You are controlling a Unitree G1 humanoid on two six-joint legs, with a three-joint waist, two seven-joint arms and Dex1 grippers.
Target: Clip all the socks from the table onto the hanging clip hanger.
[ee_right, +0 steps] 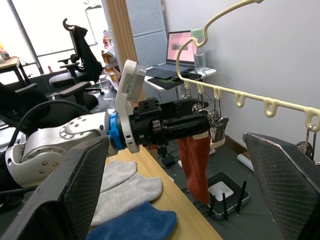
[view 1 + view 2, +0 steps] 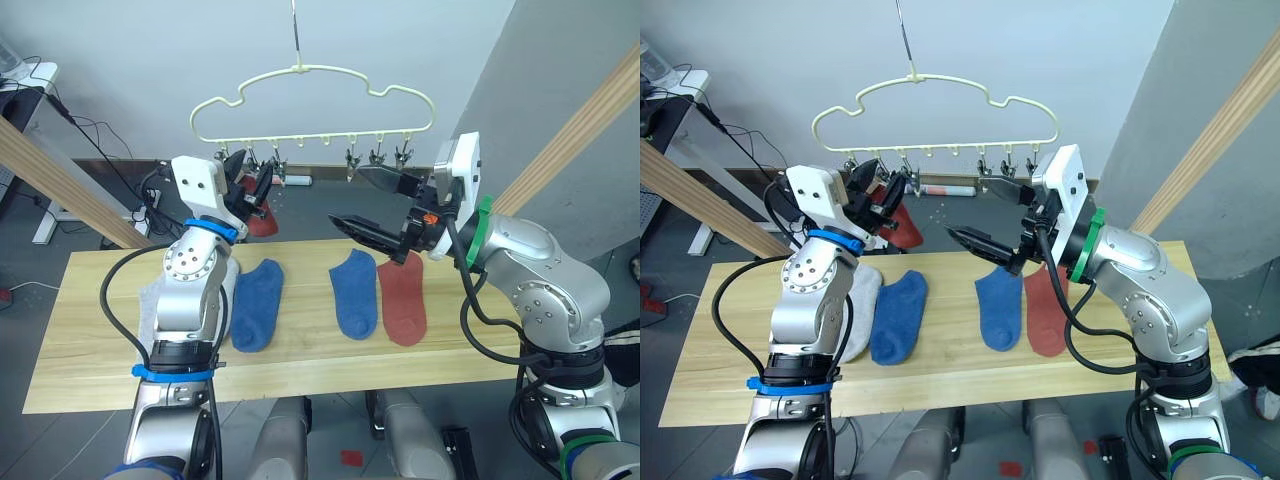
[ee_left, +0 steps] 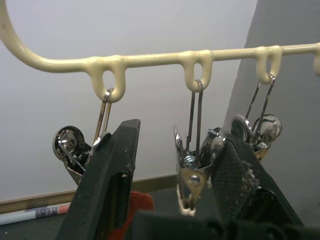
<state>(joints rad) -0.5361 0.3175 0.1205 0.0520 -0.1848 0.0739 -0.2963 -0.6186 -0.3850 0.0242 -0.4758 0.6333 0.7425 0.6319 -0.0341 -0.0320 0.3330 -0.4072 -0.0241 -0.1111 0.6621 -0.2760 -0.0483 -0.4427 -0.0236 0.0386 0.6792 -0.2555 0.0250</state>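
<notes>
The cream clip hanger (image 2: 312,92) hangs above the far edge of the table (image 2: 90,350). My left gripper (image 2: 250,180) is raised among its left-hand clips, fingers apart on either side of one metal clip (image 3: 189,175). A rust red sock (image 2: 263,221) dangles just below those fingers; a clip holds it. My right gripper (image 2: 345,193) stands wide open under the hanger's right clips, holding nothing. On the table lie two grey socks (image 2: 148,300) partly under my left arm, two blue socks (image 2: 258,305) (image 2: 355,293) and another red sock (image 2: 403,300).
Slanted wooden poles cross at the left (image 2: 60,180) and the right (image 2: 590,115). A white tube (image 2: 296,180) lies on the floor behind the table. Desks, a laptop (image 1: 181,47) and office chairs (image 1: 75,60) stand further off.
</notes>
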